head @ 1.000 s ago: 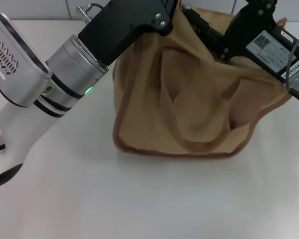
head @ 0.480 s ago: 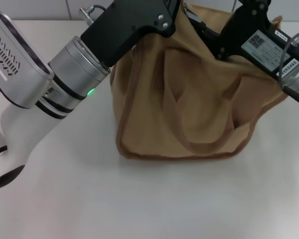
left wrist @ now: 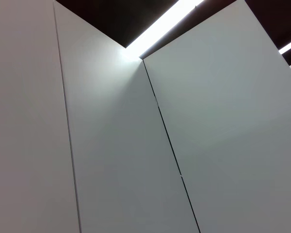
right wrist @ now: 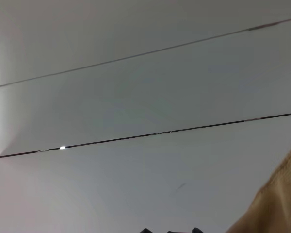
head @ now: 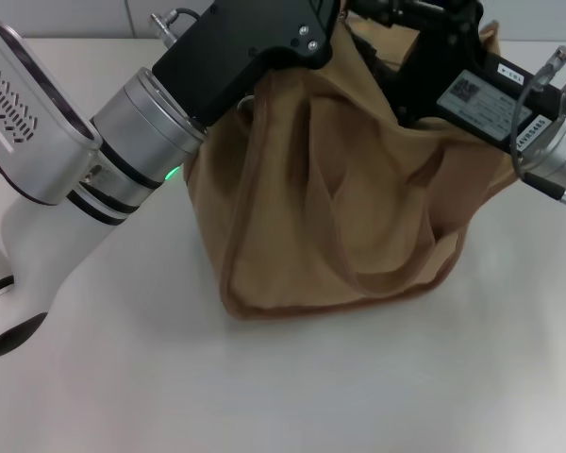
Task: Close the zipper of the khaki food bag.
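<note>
both grippers sit at the top of the khaki food bag (head: 340, 208), the right one with its fingers apart, but i cannot tell how far either is parted or what it holds. left gripper (head: 325, 24) reaches in from the left on a slanted arm; right gripper (head: 396, 24) comes from the right, black body tilted. bag stands on the pale worktop (head: 292, 387), leaning. wrist views show white wall panels (left wrist: 106, 160), and the right one a corner of the bag.
</note>
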`<control>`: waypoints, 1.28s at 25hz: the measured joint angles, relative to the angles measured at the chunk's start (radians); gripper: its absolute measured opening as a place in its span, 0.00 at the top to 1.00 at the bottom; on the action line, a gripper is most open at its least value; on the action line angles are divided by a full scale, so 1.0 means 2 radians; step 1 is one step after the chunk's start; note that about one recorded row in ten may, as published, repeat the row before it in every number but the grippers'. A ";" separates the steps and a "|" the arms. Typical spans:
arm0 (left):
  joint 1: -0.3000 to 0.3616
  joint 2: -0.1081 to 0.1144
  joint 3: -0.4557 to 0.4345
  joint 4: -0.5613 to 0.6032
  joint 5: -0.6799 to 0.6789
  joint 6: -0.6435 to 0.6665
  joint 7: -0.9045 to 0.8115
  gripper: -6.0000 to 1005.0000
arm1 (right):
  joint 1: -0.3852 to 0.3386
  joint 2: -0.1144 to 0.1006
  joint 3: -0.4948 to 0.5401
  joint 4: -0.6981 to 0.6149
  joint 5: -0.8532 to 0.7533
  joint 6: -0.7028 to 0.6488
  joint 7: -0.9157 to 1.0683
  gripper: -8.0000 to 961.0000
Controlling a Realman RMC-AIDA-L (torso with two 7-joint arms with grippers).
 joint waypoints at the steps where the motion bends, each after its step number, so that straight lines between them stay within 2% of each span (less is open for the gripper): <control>1: 0.000 0.000 0.000 0.001 0.000 0.000 0.000 0.89 | -0.004 0.000 0.001 -0.002 0.001 -0.002 -0.003 0.37; 10: 0.000 0.000 -0.001 0.002 -0.001 0.000 -0.001 0.89 | -0.026 -0.002 0.004 -0.004 0.004 -0.009 -0.005 0.79; 16: -0.001 0.000 -0.003 0.002 -0.002 0.000 -0.002 0.89 | -0.027 -0.002 0.000 -0.030 0.002 -0.020 -0.010 0.98; 22: 0.000 0.000 -0.013 0.000 0.000 -0.004 -0.002 0.88 | -0.031 -0.002 0.002 -0.031 0.002 -0.026 -0.016 0.98; 32: 0.011 0.000 -0.021 0.003 -0.001 -0.017 0.000 0.88 | -0.063 -0.004 0.005 -0.042 0.002 -0.035 -0.017 0.97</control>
